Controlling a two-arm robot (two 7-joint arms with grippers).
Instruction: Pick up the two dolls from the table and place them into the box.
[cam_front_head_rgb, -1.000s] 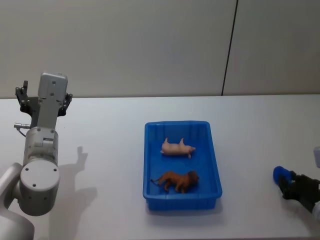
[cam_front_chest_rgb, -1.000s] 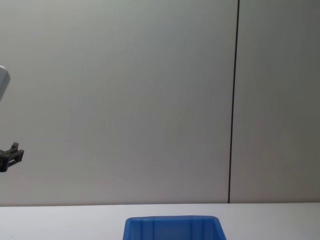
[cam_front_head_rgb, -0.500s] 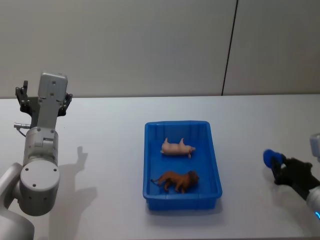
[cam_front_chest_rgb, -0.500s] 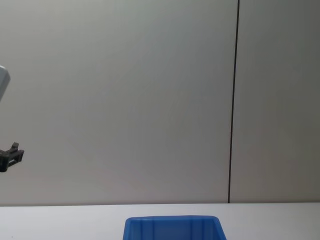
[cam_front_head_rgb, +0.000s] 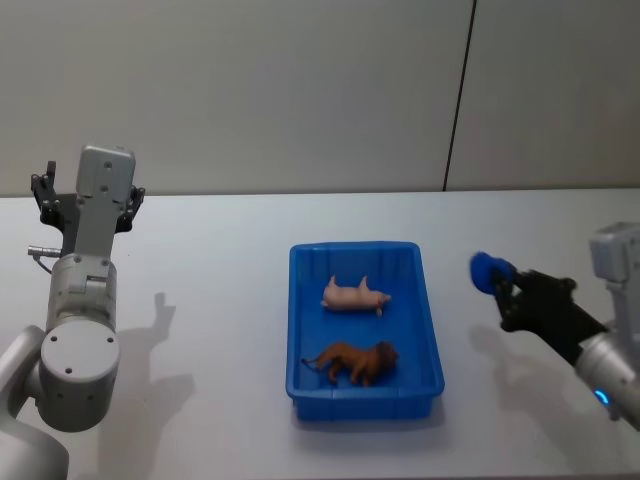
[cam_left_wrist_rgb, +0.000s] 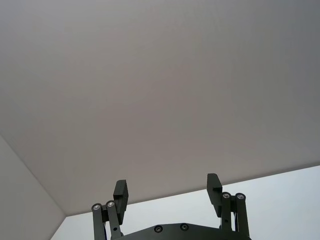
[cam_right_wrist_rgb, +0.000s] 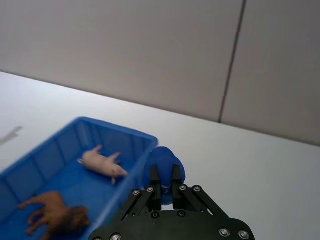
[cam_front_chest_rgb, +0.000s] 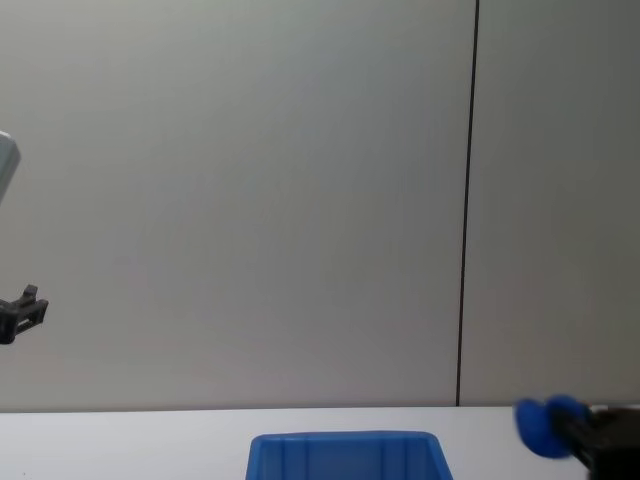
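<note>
Head view: my right gripper (cam_front_head_rgb: 503, 285) hangs above the table (cam_front_head_rgb: 220, 300), just to the right of the box (cam_front_head_rgb: 432, 340), with the blue doll (cam_front_head_rgb: 488, 268) pinched at its tip.
Right claw: narrow, clamped on the blue doll (cam_right_wrist_rgb: 166, 165); in the right wrist view both fingers (cam_right_wrist_rgb: 155, 187) press into its rounded body.
Left claw: my left gripper (cam_left_wrist_rgb: 167, 190) is parked high on the left side, fingers spread wide, nothing between them.
Box contents: a pink pig figure (cam_front_head_rgb: 354, 296) toward the far end and a brown lion figure (cam_front_head_rgb: 354, 362) toward the near end.
Step in hand: carrying the blue doll across to the box, as I judge it.
Doing it well: I should clear the thick right rim with the doll, stop over the bare blue floor between or beside the two animals, and let go low so it does not bounce out.
Risk: the grip looks to be on a rounded edge, so a jerk could roll the doll free.
Hard to make out: the doll's shape and face; my fingers cover its lower half.
Cut off: in the chest view the box's (cam_front_chest_rgb: 345, 455) inside is hidden.
</note>
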